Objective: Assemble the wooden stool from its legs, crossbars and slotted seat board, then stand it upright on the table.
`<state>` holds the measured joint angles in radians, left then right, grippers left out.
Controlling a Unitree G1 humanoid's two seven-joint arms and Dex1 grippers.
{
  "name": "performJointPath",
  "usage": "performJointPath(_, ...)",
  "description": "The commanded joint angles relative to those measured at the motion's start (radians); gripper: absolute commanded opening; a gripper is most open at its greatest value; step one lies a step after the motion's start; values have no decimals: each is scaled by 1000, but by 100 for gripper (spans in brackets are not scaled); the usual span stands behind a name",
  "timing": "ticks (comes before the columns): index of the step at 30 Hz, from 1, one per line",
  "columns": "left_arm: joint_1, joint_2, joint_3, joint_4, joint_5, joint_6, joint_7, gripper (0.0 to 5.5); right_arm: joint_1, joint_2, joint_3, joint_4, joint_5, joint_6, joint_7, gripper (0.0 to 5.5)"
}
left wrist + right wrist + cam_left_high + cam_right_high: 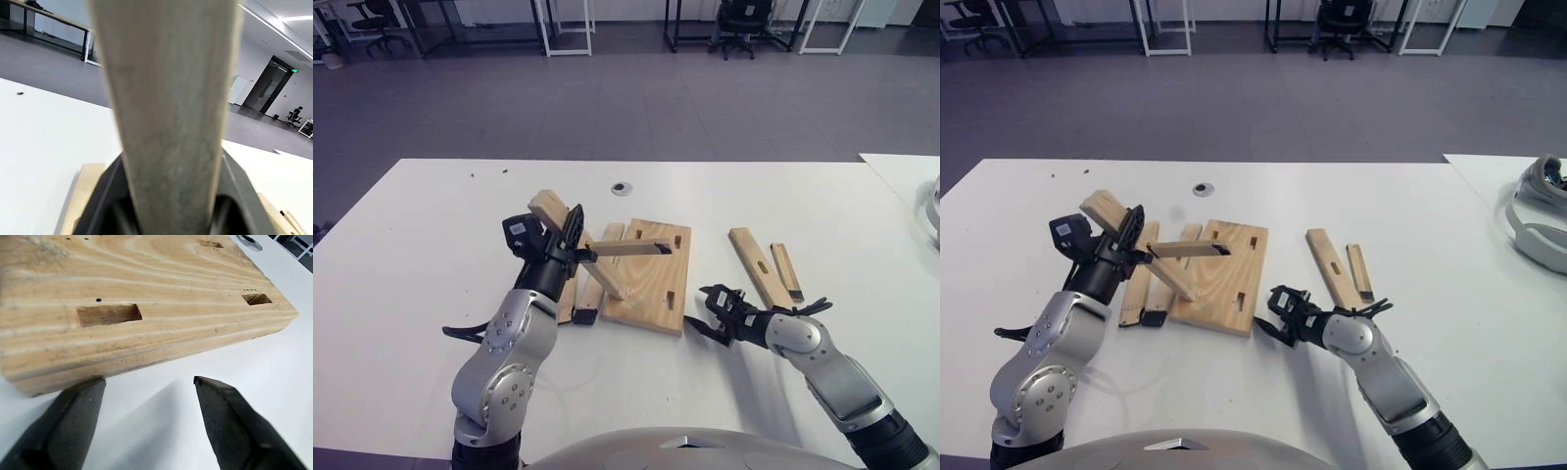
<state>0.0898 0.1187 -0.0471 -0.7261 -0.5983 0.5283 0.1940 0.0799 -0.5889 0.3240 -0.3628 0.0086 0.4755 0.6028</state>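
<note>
White worktop (411, 245) fills the foreground, with grey floor, bare desk frames and black office chairs in the room behind. Flat near its middle lies the pale rectangular pine seat board (651, 289), cut with four rectangular slots.

The left tool (573, 243) is clamped on a pale wooden leg (548, 208), held tilted by the board's left edge. Whether its lower end touches the board I cannot tell. A slimmer wooden crossbar (626, 248) with a dark tip juts from that leg out over the board. Two further wooden legs (582, 294) lie flat just beside the board on its left. A longer slotted leg (754, 262) and a short crossbar (785, 269) lie side by side, apart from the board on its right.

The right tool (148, 381) sits low at the board's near right corner with its fingers spread apart, gripping nothing; one finger is right at the board's edge.

The wood looks stiff, dry and light, and unlikely to break. The thin crossbar joint could probably lever loose, so the leg seems best held near mid-length, clear of the joint. The board is likely the heaviest piece and apt to slide on the smooth worktop; its edge thickness offers a grip near a corner.

A small white sticker (518, 227) on the left wrist housing carries print too small to read. No writing shows on the wood.
</note>
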Motion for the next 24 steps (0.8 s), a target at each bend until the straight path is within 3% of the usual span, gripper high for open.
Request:
performJointPath(1,26,46,-9,20,49,49,-35,102,-10,1,3,23,-5,8,15,338)
performJointPath(11,-39,169,-247,104,270,136,-124,102,-33,12,2,27,-28,4,10,338)
performJointPath(17,-134,-35,-38,-29,-19,149,-92,200,-48,41,-20,54,-31,1,-25,338)
performJointPath(21,-93,-72,77,-102,-340,185,-66,275,-105,70,-109,105,-10,21,-76,338)
performJointPath(24,-69,-62,95,-113,-590,194,-30,319,-195,103,-172,187,-2,41,-124,338)
